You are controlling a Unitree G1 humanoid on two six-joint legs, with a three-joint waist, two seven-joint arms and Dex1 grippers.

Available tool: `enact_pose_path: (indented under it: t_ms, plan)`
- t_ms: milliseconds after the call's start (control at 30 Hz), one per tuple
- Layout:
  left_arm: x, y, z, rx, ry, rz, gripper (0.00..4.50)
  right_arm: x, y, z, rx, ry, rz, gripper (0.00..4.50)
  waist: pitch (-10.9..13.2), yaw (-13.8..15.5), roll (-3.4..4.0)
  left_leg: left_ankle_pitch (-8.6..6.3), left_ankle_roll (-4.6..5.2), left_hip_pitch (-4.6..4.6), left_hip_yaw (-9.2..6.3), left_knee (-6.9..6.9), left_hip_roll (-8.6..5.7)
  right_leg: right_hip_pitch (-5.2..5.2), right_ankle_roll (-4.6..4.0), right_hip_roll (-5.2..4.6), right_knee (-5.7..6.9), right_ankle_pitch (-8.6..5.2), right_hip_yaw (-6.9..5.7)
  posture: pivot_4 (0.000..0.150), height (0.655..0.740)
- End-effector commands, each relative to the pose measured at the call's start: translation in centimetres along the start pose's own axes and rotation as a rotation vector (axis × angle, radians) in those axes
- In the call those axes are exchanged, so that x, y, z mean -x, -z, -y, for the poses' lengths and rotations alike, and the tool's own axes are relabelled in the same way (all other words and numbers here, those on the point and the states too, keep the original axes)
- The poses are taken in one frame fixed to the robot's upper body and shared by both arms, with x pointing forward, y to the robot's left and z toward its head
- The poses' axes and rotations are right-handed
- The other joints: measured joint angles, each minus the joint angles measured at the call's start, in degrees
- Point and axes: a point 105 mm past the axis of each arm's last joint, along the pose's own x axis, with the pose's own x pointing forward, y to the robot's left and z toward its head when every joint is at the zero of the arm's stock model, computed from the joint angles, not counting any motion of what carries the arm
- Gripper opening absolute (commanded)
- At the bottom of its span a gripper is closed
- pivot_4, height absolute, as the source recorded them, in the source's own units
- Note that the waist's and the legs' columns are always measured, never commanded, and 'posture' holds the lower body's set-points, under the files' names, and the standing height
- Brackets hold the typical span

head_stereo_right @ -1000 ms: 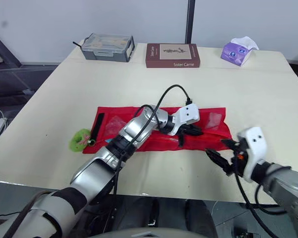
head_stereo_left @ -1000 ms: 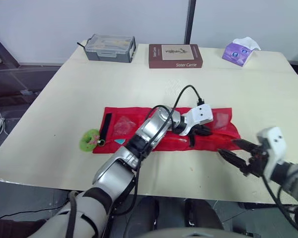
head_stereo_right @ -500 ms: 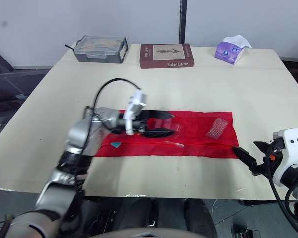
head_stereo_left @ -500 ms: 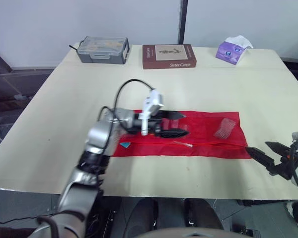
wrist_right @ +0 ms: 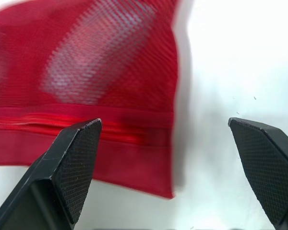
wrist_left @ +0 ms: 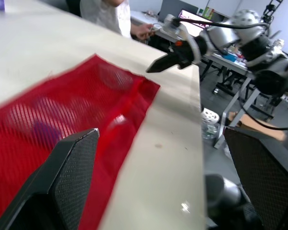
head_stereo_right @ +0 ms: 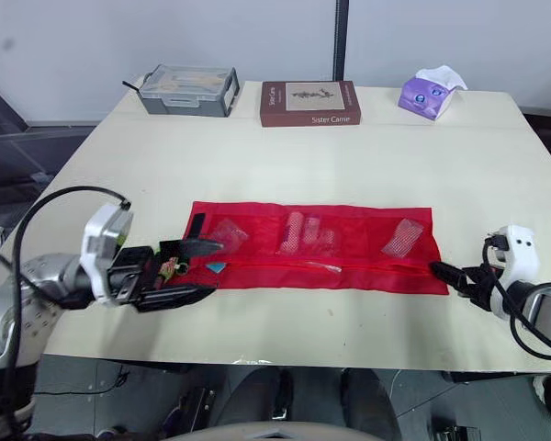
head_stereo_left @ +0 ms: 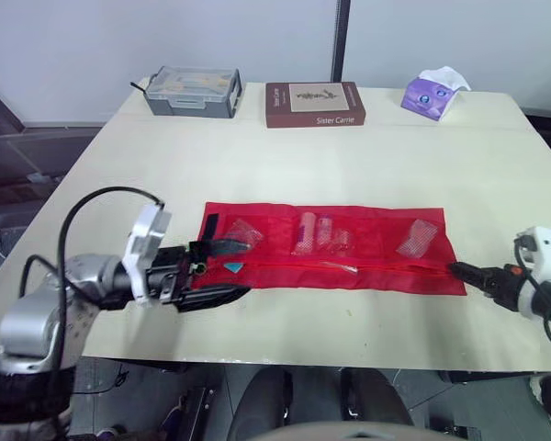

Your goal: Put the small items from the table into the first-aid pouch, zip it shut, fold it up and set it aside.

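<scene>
The red mesh pouch (head_stereo_left: 349, 248) lies flat and unfolded across the middle of the table. Clear packets (head_stereo_left: 314, 231) show through its mesh, with another packet (head_stereo_left: 418, 237) near its right end. A small teal item (head_stereo_left: 228, 267) and a green object (head_stereo_right: 170, 268) lie at its left end, next to a black strap (head_stereo_left: 208, 224). My left gripper (head_stereo_left: 246, 268) is open at the pouch's left end, one finger above that edge and one in front of it. My right gripper (head_stereo_right: 441, 273) is open, with its tips just off the pouch's front right corner (wrist_right: 163, 158).
Along the table's far edge stand a grey plastic box (head_stereo_left: 191, 90), a brown book (head_stereo_left: 314, 103) and a purple tissue pack (head_stereo_left: 433, 92). The table's front edge runs close below both grippers.
My left arm has pulled back from over the pouch's middle to its left end, and its gripper has opened. My right gripper has drawn back a little to the right at the pouch's right corner. The camera view has also shifted.
</scene>
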Motion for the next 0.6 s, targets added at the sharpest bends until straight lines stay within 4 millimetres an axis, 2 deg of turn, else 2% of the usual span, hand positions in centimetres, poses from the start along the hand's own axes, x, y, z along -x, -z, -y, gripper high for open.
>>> enact_pose_path:
  t_ms: [33,133,233,367,500,533,600]
  plan:
    - [0.5,-1.1,1.3,-0.046,0.008,0.025,4.43,-0.8,-1.0,-0.7,-0.007,-0.067,0.009,4.5,-0.01,-0.08,0.0,0.0,0.0,0.01,0.03,0.0,0.0,0.0,0.0,0.0,-0.01,0.0,0.02,0.15,0.74]
    - [1.0,-1.1,1.6,-0.045,-0.019,0.033,4.43,-0.9,-1.5,-1.6,0.017,-0.121,0.019,4.5,0.0,-0.05,-0.01,0.0,0.0,0.02,0.02,0.0,0.0,0.01,0.01,0.0,0.0,0.0,0.02,0.15,0.74]
    - [1.0,-1.8,2.0,-0.042,0.006,0.039,4.43,-1.0,-1.1,-1.6,0.027,-0.148,-0.009,4.5,0.0,0.02,-0.01,0.0,0.0,0.0,0.0,-0.01,0.0,0.0,0.01,0.01,-0.01,0.0,0.0,0.15,0.74]
    - [0.1,-3.3,2.6,-0.061,0.073,0.039,4.43,-1.6,-0.7,-1.4,0.019,-0.17,-0.045,4.5,-0.01,0.04,-0.06,0.0,0.0,0.02,0.01,0.0,0.0,0.01,0.02,0.0,-0.01,0.0,-0.01,0.15,0.74]
    - [-1.1,-4.4,3.5,-0.072,0.143,0.046,4.43,-2.3,-1.1,-2.0,-0.012,-0.226,-0.039,4.5,-0.04,-0.4,-0.1,0.0,0.0,0.06,0.07,-0.01,0.01,0.02,0.05,0.03,-0.01,-0.02,0.04,0.15,0.74]
    - [-1.4,-4.5,3.7,-0.075,0.149,0.052,4.5,-2.3,-1.3,-2.1,-0.013,-0.235,-0.033,3.96,-0.04,-0.42,-0.1,0.0,0.0,0.08,0.08,-0.02,0.02,0.02,0.03,0.04,-0.01,0.0,0.06,0.15,0.74]
    - [-1.9,-4.8,3.8,-0.078,0.152,0.063,4.5,-2.2,-1.6,-2.5,-0.004,-0.254,-0.028,3.26,-0.03,-0.37,-0.08,0.0,0.0,0.08,0.08,-0.05,0.02,0.01,0.02,0.07,-0.01,0.0,0.06,0.15,0.74]
